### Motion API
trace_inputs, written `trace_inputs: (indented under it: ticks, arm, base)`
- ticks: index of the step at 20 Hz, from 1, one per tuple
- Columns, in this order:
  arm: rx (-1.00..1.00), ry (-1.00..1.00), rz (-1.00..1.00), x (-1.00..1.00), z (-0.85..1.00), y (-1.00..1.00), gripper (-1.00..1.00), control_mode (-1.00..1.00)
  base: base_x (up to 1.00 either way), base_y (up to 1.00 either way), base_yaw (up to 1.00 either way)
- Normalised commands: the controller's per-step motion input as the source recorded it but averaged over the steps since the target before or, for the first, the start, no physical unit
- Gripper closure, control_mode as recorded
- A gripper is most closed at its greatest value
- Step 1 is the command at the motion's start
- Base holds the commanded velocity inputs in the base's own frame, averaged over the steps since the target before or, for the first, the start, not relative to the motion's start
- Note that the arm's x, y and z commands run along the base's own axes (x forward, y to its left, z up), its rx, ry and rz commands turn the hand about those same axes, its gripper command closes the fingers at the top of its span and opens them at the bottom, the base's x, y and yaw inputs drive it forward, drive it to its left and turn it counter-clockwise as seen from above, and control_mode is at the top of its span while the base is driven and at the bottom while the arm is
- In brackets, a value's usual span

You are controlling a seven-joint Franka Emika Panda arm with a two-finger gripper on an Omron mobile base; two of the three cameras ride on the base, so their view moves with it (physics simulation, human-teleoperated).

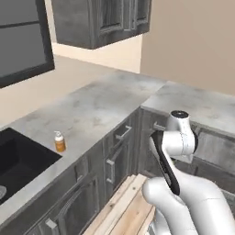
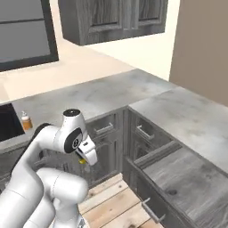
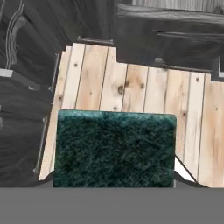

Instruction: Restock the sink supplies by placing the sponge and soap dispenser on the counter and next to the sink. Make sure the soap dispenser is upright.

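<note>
sponge in grip, high over the floor, not yet at the counter

sponge (image 3: 114, 148) sits right at the hand camera, green scrub face toward the lens, clamped between the fingers with their tips just showing at its lower corners. gripper (image 2: 83, 161) is closed on it at sponge width; in the right base view a bit of yellow shows under the hand

hand points down at the wood floor (image 3: 131, 87) in front of the dark cabinets (image 1: 114, 156), arm folded, so i'd read this as carrying the sponge, with the move to the counter (image 1: 87, 110) yet to do

soap dispenser (image 1: 59, 142) already stands upright on the counter just beside the sink (image 1: 18, 156), so only the sponge is left. target spot is to the arm's left, well apart from the gripper; it needs a raise clear of the counter edge before moving over
</note>
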Motion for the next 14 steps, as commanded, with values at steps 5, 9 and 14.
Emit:
trace_inputs:
  ticks: [5, 9, 14]
  arm:
    - [0.00, 0.00, 0.00, 0.00, 0.00, 0.00, 1.00, 1.00]
    - [0.00, 0.00, 0.00, 0.00, 0.00, 0.00, 1.00, 1.00]
    - [0.00, 0.00, 0.00, 0.00, 0.00, 0.00, 1.00, 1.00]
  base:
    - [-0.12, 0.68, 0.84]
    - [-0.05, 0.92, 0.76]
    - [-0.01, 1.00, 0.70]
